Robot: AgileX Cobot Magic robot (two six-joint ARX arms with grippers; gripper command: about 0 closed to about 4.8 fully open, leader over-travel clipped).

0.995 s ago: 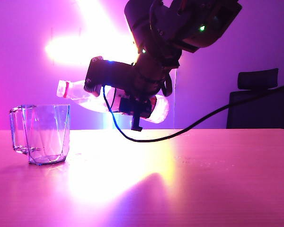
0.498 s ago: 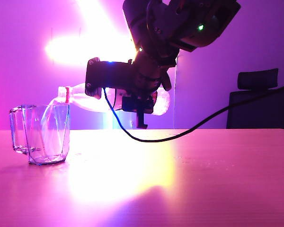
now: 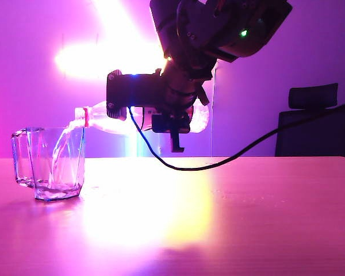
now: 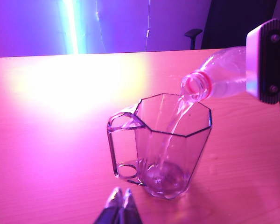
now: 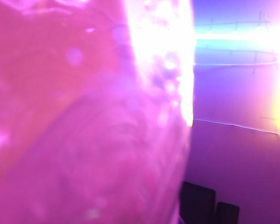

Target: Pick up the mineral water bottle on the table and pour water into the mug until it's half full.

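we see the mineral water bottle (image 3: pixel 112 118) tipped nearly level in our right gripper (image 3: pixel 171 118), its fingers clamped on it. water (image 4: pixel 170 128) streams from its mouth into the mug (image 4: pixel 170 149) on the surface (image 3: pixel 230 213), barely filled. our left gripper (image 4: pixel 120 201) idles nearby, fingers closed. next: stop at half.

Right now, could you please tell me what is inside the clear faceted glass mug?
A thin stream of water falls from the tilted clear plastic bottle, held by the right gripper, into the mug. A shallow pool covers its base. The left gripper waits nearby, shut.
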